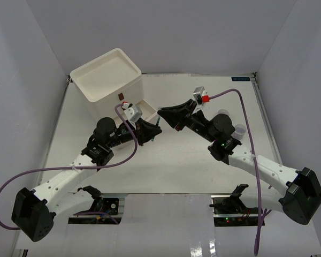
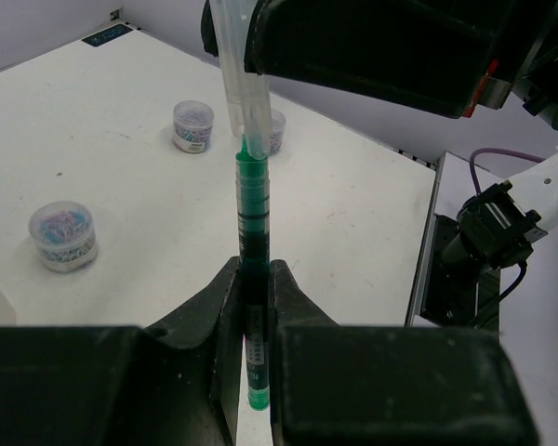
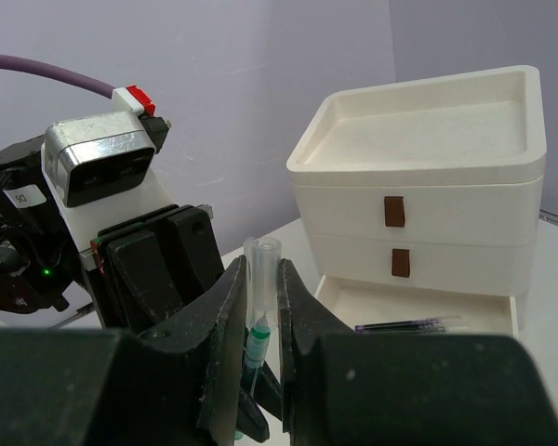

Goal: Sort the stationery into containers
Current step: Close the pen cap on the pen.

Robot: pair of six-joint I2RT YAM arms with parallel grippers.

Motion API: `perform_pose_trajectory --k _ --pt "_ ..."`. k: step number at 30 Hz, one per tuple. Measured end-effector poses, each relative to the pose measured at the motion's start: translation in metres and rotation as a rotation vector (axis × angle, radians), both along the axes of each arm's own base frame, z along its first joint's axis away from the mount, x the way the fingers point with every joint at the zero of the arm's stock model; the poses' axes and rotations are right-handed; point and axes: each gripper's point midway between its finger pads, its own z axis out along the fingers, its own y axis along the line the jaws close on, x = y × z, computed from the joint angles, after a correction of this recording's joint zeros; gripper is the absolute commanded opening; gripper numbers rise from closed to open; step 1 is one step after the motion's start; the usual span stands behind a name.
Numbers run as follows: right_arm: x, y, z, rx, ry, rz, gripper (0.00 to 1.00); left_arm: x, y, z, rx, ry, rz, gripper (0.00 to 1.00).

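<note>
So, the green pen [image 2: 252, 232] hung just in front of the drawer unit [image 3: 465, 200], near its open bottom drawer [image 3: 391, 302]. The left fingers [image 2: 209, 314] were clamped on the barrel and the right fingers [image 3: 227, 311] on the clear cap [image 3: 262, 265]. Looked light, stiff and slick, so I'd grip mid-barrel.

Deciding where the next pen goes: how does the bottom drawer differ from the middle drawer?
The bottom drawer is pulled out; the middle drawer is shut. The bottom drawer shows dark pens lying inside; the middle drawer's contents are hidden. Both are white, in the same drawer unit.
</note>
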Motion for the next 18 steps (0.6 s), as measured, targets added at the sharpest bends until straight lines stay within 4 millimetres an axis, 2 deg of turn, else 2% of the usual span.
perform_pose_trajectory --k 11,18 --pt "-0.007 0.002 -0.007 0.038 0.021 0.03 0.13 -0.006 0.003 -0.005 -0.03 0.002 0.0 0.1" --pt "-0.011 0.008 -0.004 0.057 0.011 0.051 0.13 -0.009 0.004 0.001 -0.063 -0.009 -0.004 0.11"
